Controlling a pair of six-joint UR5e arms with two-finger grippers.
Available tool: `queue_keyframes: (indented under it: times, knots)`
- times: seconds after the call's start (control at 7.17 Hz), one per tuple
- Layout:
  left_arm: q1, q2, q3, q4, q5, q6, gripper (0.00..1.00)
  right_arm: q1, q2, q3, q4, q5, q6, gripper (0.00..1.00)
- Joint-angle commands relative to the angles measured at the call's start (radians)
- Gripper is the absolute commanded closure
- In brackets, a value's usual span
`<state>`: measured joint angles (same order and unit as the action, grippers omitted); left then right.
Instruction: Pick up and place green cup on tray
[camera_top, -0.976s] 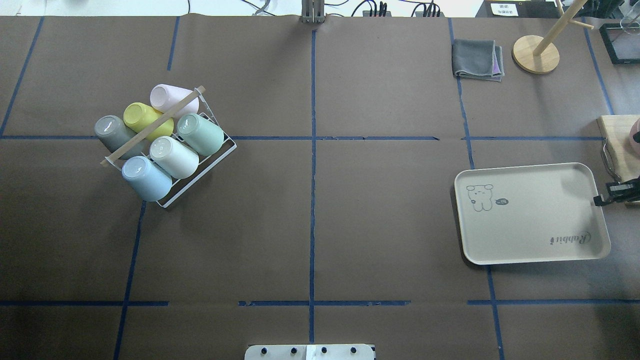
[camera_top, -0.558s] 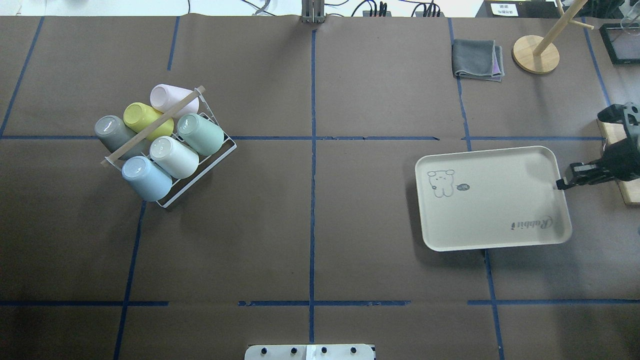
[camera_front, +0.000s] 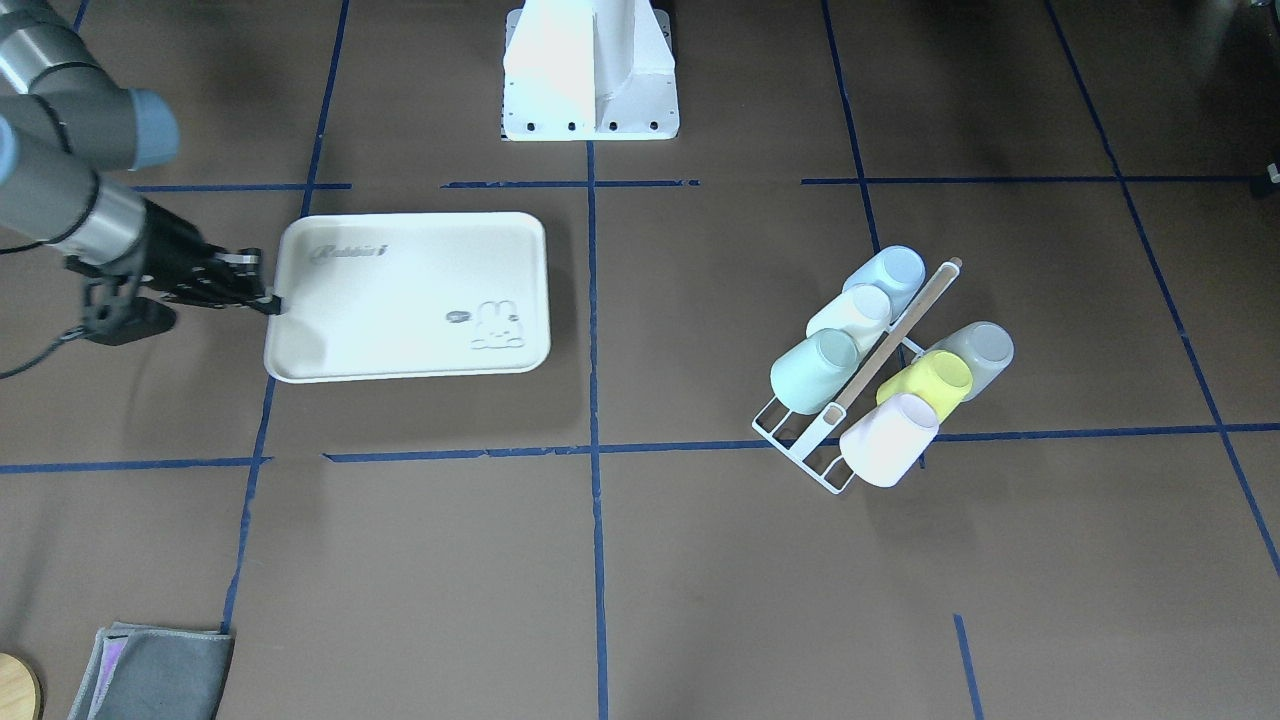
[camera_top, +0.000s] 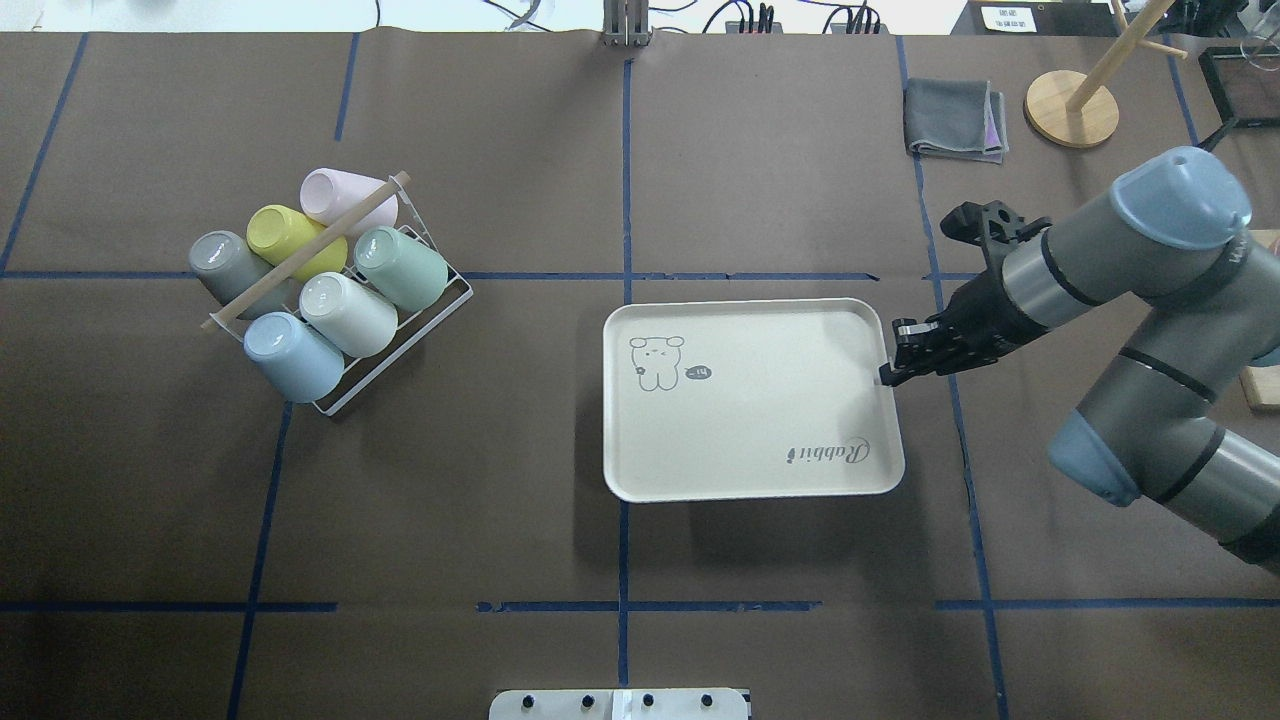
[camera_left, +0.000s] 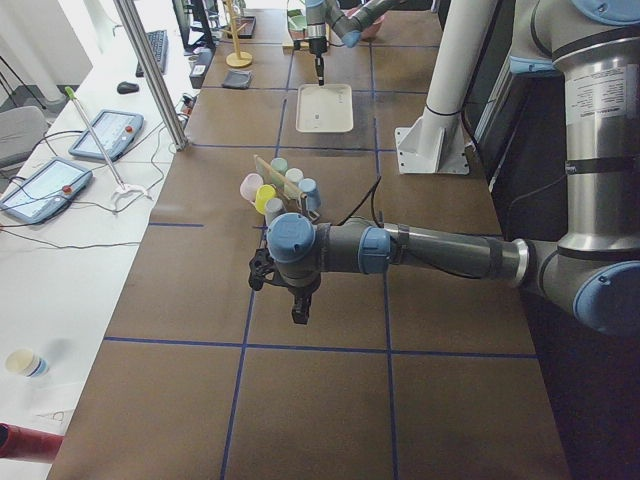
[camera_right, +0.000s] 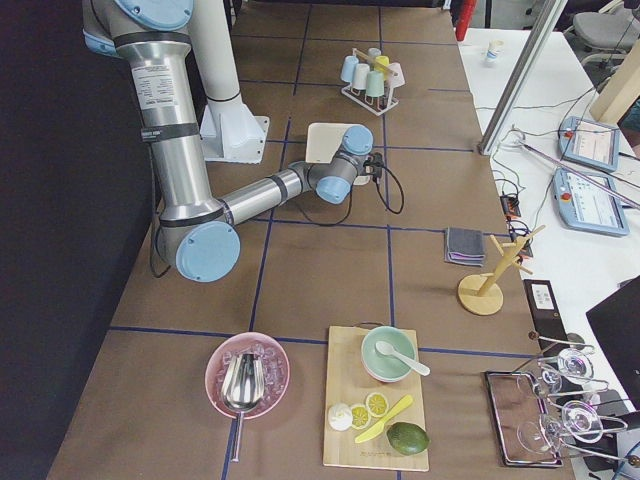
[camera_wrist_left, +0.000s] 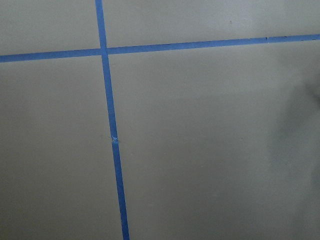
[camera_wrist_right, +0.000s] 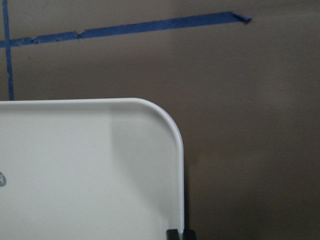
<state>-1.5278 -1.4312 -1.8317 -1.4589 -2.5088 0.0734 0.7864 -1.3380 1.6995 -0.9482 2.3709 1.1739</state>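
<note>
The green cup (camera_top: 400, 268) lies tilted in a white wire rack (camera_top: 392, 362) at the left, among a pink, a yellow-green, a grey, a whitish and a light blue cup; it also shows in the front view (camera_front: 815, 372). The cream tray (camera_top: 750, 440) with the rabbit drawing is held in the air over the table's middle. My right gripper (camera_top: 888, 372) is shut on the tray's right rim, as the right wrist view (camera_wrist_right: 180, 233) shows over the tray (camera_wrist_right: 75, 175). My left gripper (camera_left: 300, 312) shows only in the left side view, over bare table; I cannot tell its state.
A folded grey cloth (camera_top: 955, 118) and a wooden stand (camera_top: 1072, 108) are at the far right. A wooden board (camera_right: 375, 410) with a bowl and fruit and a pink bowl (camera_right: 247, 375) lie beyond the right arm. The left wrist view shows only brown paper and blue tape.
My right arm has come in from the right edge and carried the tray leftward, from the table's right side to its middle. The cups have not moved.
</note>
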Motion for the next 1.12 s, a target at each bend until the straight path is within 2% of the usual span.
queue_keyframes:
  times: [0.0, 0.42, 0.84, 0.98]
  knots:
    - [0.002, 0.0, 0.0, 0.0, -0.002, 0.0, 0.0, -0.073, 0.115, -0.067, -0.03, -0.039, 0.067, 1.0]
    - [0.0, 0.0, -0.001, 0.0, -0.002, -0.001, 0.0, -0.124, 0.177, -0.101, -0.069, -0.102, 0.149, 1.0]
    - [0.0, 0.0, -0.001, 0.0, -0.002, 0.0, 0.0, -0.148, 0.184, -0.109, -0.069, -0.136, 0.142, 0.99]
    - [0.0, 0.0, -0.001, 0.0, -0.002, 0.0, 0.0, -0.15, 0.183, -0.109, -0.066, -0.14, 0.133, 0.9]
